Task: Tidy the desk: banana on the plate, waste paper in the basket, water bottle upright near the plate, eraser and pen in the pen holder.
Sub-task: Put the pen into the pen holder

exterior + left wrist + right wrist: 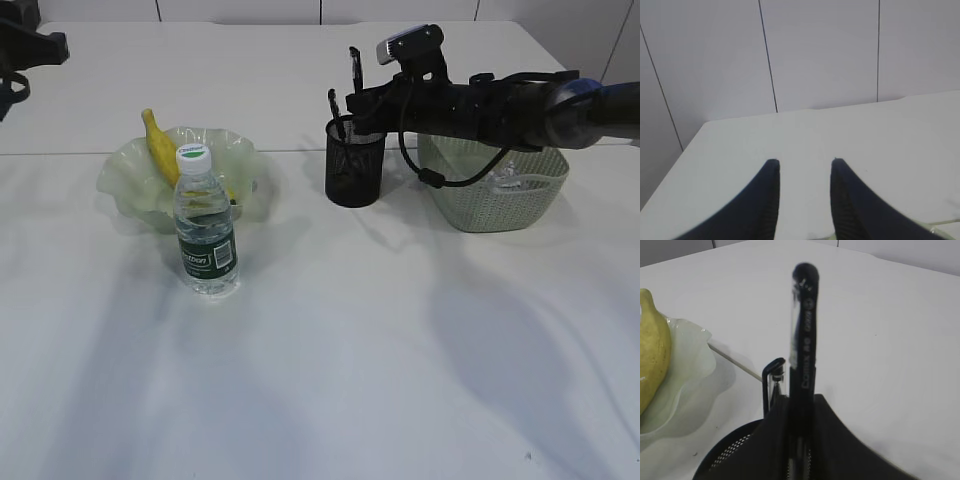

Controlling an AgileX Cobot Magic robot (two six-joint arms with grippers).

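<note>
My right gripper (358, 98) (802, 402) reaches in from the right over the basket and is shut on a black pen (354, 62) (804, 315). The pen stands upright, its lower end over the black mesh pen holder (353, 168) (722, 455). A second clipped pen (334, 105) (771, 382) stands in the holder. The banana (158, 145) (651, 350) lies on the pale green plate (125, 180) (690, 365). In front of the plate the water bottle (205, 225) stands upright. Something pale, perhaps waste paper (506, 178), shows in the basket (495, 195). The eraser is hidden. My left gripper (804, 162) is open and empty.
The left arm (30, 45) stays at the far left back edge, above bare white table near a panelled wall. A black cable (430, 175) loops down from the right arm between holder and basket. A seam (300, 151) runs across the table behind the objects.
</note>
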